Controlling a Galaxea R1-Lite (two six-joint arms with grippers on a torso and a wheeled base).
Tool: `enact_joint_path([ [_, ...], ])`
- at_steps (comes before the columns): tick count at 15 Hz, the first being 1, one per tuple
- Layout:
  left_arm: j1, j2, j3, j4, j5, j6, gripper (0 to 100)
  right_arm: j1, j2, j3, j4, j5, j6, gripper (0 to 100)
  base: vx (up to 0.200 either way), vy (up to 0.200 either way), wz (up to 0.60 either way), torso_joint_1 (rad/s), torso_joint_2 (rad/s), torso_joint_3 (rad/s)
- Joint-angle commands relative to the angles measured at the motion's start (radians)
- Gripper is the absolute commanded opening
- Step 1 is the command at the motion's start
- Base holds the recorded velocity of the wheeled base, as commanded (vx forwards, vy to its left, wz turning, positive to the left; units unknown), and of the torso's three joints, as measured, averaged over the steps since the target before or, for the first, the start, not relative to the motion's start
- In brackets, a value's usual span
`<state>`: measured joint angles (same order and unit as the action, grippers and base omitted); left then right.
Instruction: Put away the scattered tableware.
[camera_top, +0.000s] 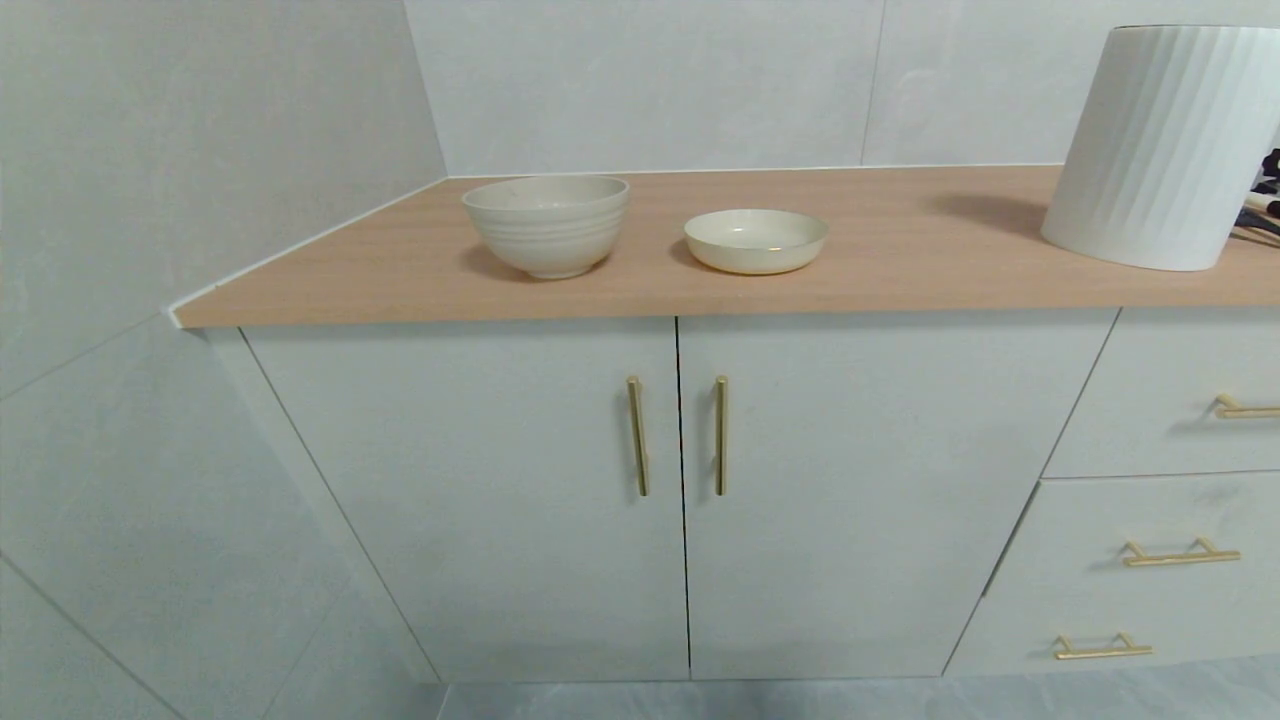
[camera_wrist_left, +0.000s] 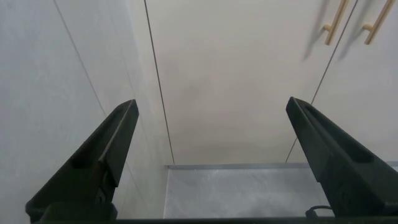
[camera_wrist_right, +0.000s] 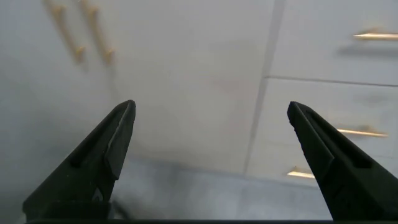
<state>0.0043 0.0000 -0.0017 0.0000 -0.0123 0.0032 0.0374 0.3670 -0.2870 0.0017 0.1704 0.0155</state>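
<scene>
**Desk:** What does the head camera give you?

**Operator:** I see a ribbed bowl (camera_top: 546, 225) and a shallow dish (camera_top: 755, 240), both upright. They stand near each other but apart on the wooden counter (camera_top: 900, 260), toward its left, corner end. A white fluted cylinder (camera_top: 1160, 145) stands well off at the right end. Under the counter are double doors (camera_top: 480, 480), shut, with two upright brass handles (camera_top: 637, 435) side by side at the seam. There are drawers (camera_top: 1170, 400) to the right of the doors.

**Desk:** Left wrist?

**Operator:** My left gripper (camera_wrist_left: 211, 162) is spread wide, with its dark fingers (camera_wrist_left: 106, 155) holding nothing. It faces the left door low down, with the grey floor (camera_wrist_left: 236, 193) below and the brass handles farther off.

**Desk:** And the right?

**Operator:** My right gripper (camera_wrist_right: 211, 162) is likewise wide apart and holds nothing. It faces the right door, close to where that door meets the drawers, and I can see the brass handles off to one side.
</scene>
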Motion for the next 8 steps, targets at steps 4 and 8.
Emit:
enact_joint_path([
  [4,0.0,0.0,0.0,0.0,0.0,0.0,100,0.274,0.843,-0.36,-0.083,0.136,0.05,100,0.0,0.0,0.0,0.0,0.0,0.0],
  [8,0.0,0.0,0.0,0.0,0.0,0.0,100,0.378,1.11,-0.512,-0.2,0.146,0.146,100,0.0,0.0,0.0,0.0,0.0,0.0],
])
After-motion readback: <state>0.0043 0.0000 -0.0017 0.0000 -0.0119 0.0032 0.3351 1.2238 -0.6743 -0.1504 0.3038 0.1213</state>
